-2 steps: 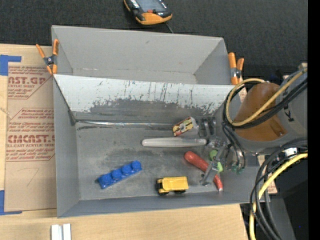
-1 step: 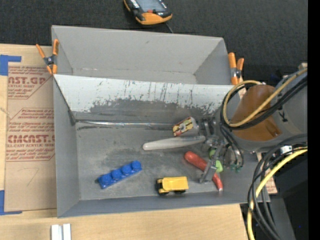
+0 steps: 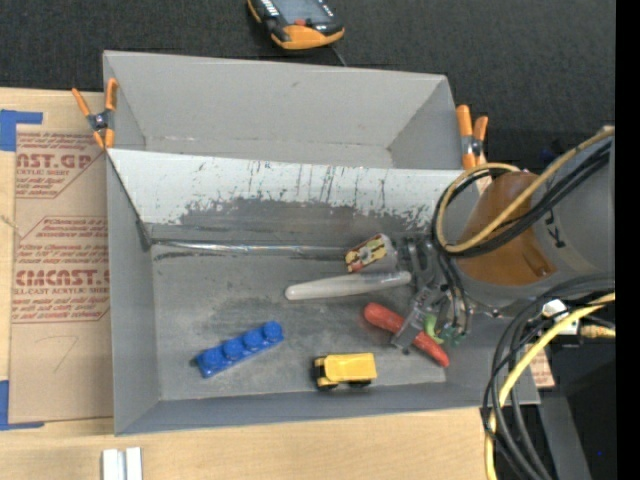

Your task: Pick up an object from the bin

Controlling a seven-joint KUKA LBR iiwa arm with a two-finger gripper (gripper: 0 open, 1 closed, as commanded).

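Note:
My gripper [image 3: 424, 306] is low at the right side of the bin, over the middle of a long red thing [image 3: 381, 317] with a bit of green on it. That red thing lies slanted on the floor, its far end [image 3: 436, 352] near the right wall. A pale grey rod [image 3: 340, 287] lies just left of the gripper, pointing left. A small yellow and white thing [image 3: 366, 253] rests behind the rod, near the back wall. A yellow toy truck [image 3: 345, 370] stands by the front wall, below and left of the gripper.
A blue studded bar [image 3: 238, 349] lies slanted at the front left of the bin floor. The arm, with its orange cover and looped cables, hangs over the bin's right wall.

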